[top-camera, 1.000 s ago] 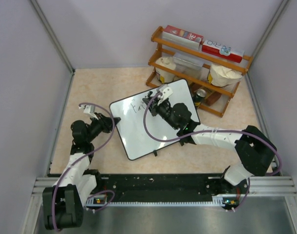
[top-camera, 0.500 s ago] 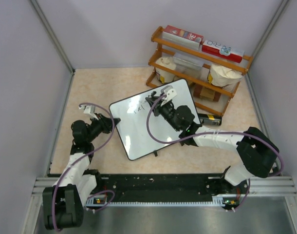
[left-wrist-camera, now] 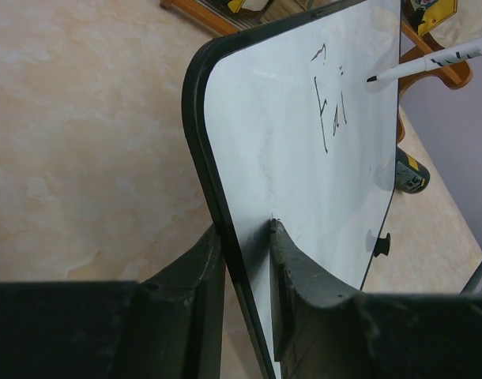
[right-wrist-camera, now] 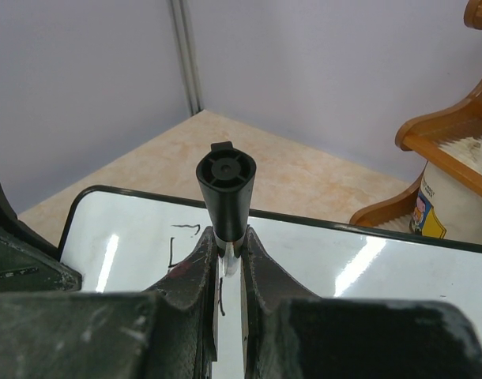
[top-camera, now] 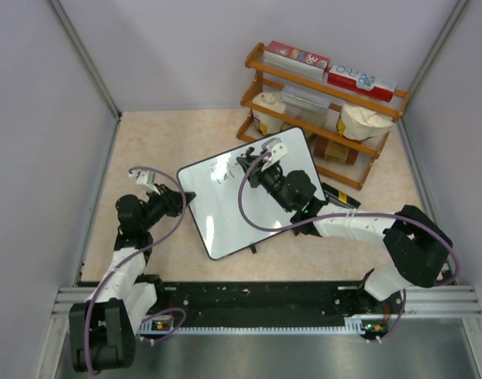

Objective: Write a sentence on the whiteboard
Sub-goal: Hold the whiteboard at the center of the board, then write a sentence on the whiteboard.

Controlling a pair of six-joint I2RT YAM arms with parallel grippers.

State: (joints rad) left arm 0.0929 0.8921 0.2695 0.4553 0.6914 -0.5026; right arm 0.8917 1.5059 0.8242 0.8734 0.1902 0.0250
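Observation:
The whiteboard lies askew mid-table, white with a black rim. My left gripper is shut on its left edge; in the left wrist view the rim sits between the fingers of that gripper and the whiteboard stretches away. My right gripper is shut on a black-capped marker above the board's upper part. The marker has its tip just off the board's face, beside the sentence. The sentence is only a few black strokes, about "Fai".
A wooden rack with boxes and white tubs stands at the back right, close behind the board. A dark can lies on the table by my right forearm; it also shows in the left wrist view. Grey walls close in both sides.
My right gripper shifted slightly right along the board with the marker. The dark can, near the rack's foot a second ago, now lies on the table by the right forearm. The left arm held still.

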